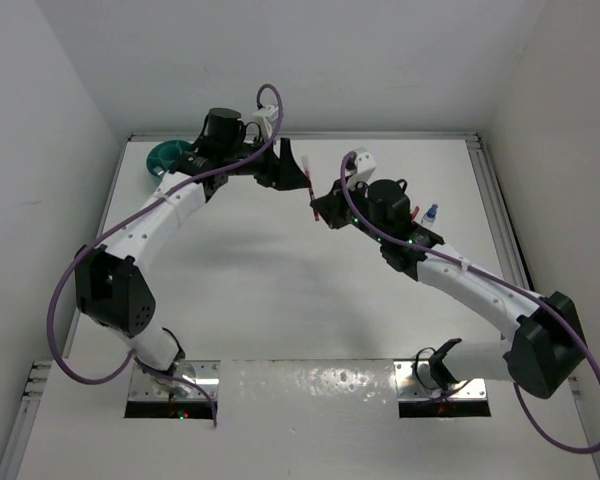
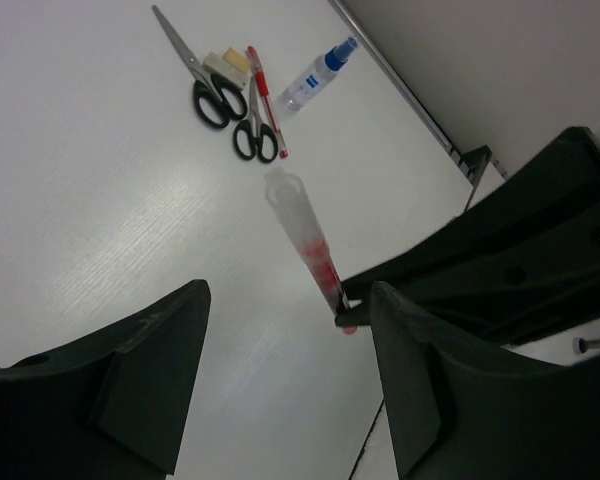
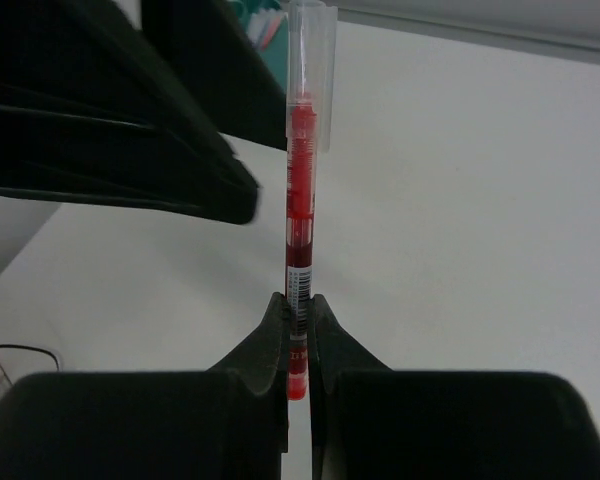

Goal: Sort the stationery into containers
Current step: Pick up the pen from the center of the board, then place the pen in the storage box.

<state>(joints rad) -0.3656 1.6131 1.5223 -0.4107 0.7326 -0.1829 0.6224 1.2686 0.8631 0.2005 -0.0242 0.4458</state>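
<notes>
Plainly, you are early in the sort. The teal organiser [image 1: 168, 155] sits at the far left corner of the table [image 2: 100, 200], half hidden by the left arm, so you cannot tell what it already holds.

One red pen [image 3: 300, 200] is in the air, well to the right of the organiser. Your right gripper [image 3: 298, 318] is clamped tight on its lower end, near the printed label. Your left gripper [image 2: 290, 380] hangs between the organiser and that pen, jaws spread wide and gripping nothing.

Most of the stationery lies in a cluster on the table, farther from the organiser than the held pen:
- long scissors [image 2: 192, 68]
- short scissors [image 2: 252, 118]
- beige block [image 2: 232, 66], just beside the long scissors
- second red pen [image 2: 263, 95], alongside the short scissors
- bottle [image 2: 315, 78], standing upright

No blue pen or tape ring shows in these views.

The held pen is a thin, straight stick with a translucent red barrel and a clear cap, probably smooth hard plastic that could slip. The scissors have grey metal blades and black loop handles. The block is matt and squared. The bottle is a clear cylinder with a blue cap and will likely roll if tipped over. The tabletop is glossy white.
</notes>
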